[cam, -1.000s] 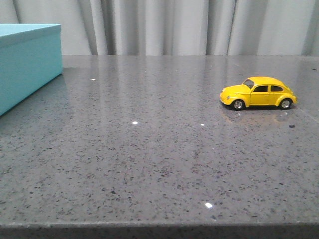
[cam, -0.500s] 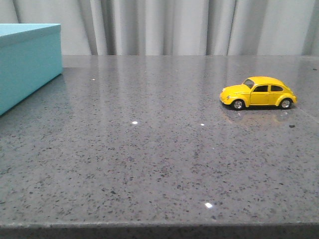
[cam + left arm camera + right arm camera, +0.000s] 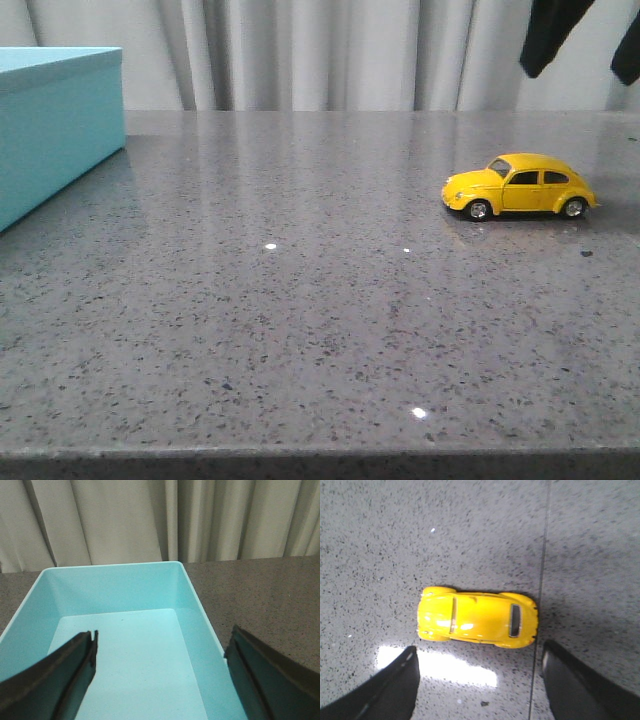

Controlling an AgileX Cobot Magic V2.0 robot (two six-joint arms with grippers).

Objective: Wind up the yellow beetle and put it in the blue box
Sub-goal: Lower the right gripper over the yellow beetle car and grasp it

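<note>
The yellow beetle (image 3: 519, 186) stands on its wheels on the grey stone table at the right, nose to the left. In the right wrist view the yellow beetle (image 3: 478, 616) is seen from above. My right gripper (image 3: 580, 45) hangs open and empty high above the car, and its two dark fingertips (image 3: 547, 35) enter the front view at the top right. In its own view the right gripper (image 3: 479, 665) is spread wide. The blue box (image 3: 55, 125) stands at the far left. My left gripper (image 3: 162, 652) is open and empty over the lidless, empty blue box (image 3: 125, 630).
A grey speckled stone table (image 3: 300, 300) fills the front view, with its front edge (image 3: 320, 458) near the bottom. A thin seam in the table (image 3: 542, 555) runs past the car's rear. Pale curtains (image 3: 330, 50) hang behind the table.
My right gripper's fingertips have come into the front view at the top right, above the car. The car and the box have not moved.
</note>
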